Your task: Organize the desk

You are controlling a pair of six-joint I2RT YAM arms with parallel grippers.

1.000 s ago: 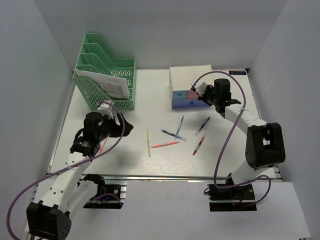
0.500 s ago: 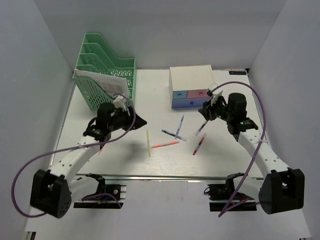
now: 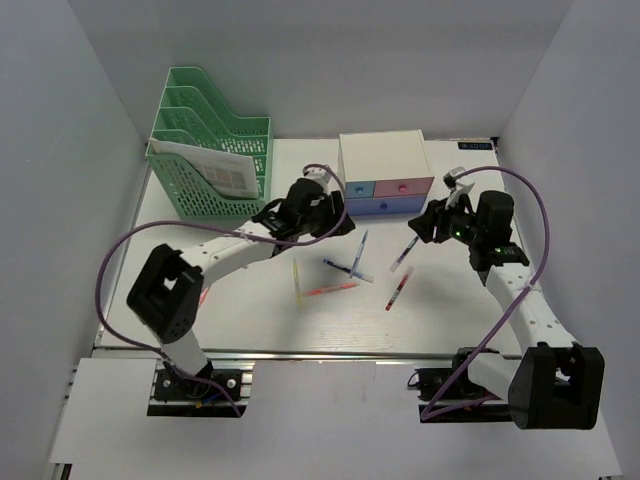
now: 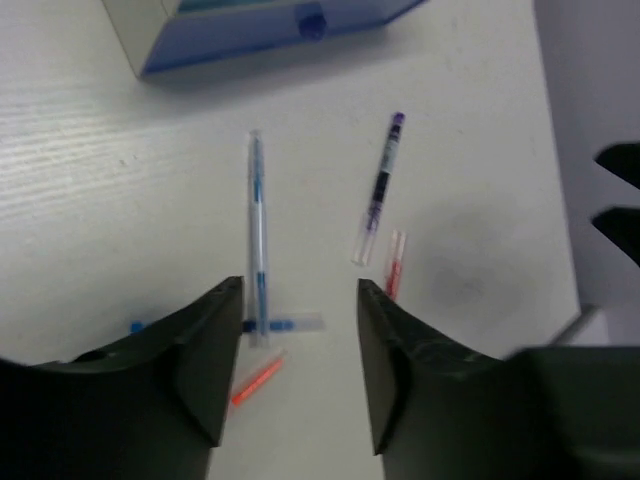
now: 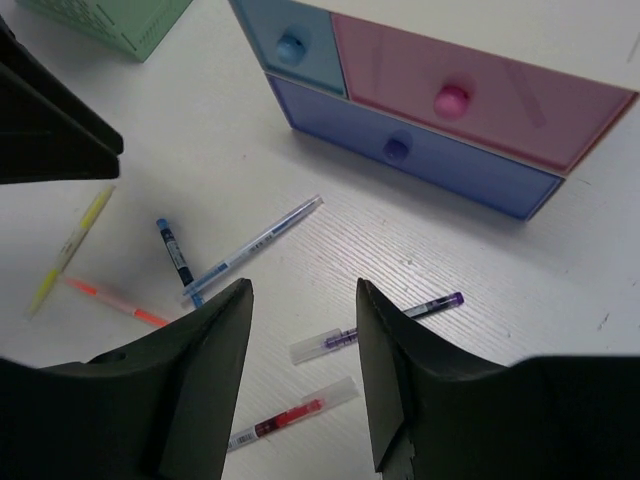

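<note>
The white surface [image 3: 250, 325] fills the walled cell from the front rail to the back wall, and loose pens lie across its middle. Nearest the rail are a yellow pen [image 3: 297, 285], an orange pen [image 3: 330, 289] and a red pen [image 3: 398, 288]. Just beyond them a dark blue pen [image 3: 345, 268] lies crossed under a clear blue pen [image 4: 256, 230], with a purple pen [image 3: 405, 252] off to the right.

The left arm [image 3: 225, 250] reaches far over the middle. The left jaws stand apart and empty, hovering above the clear blue pen, whose barrel runs straight up the gap between them. The right arm [image 3: 515, 285] hangs by the purple pen. The right jaws are likewise parted and carry nothing.

Behind sits the drawer box [image 3: 382, 160], all its drawers apparently pushed in. Farther left stands the green file rack [image 3: 215, 135] with papers [image 3: 205, 165] in it.

The step in hand looks like reaching for a drawer of the box, with no pen gathered yet. Next, the left jaws would need to move on to the front of the drawer box. If the pens are meant for the box, a drawer has to be pulled out first, probably by the left arm.
</note>
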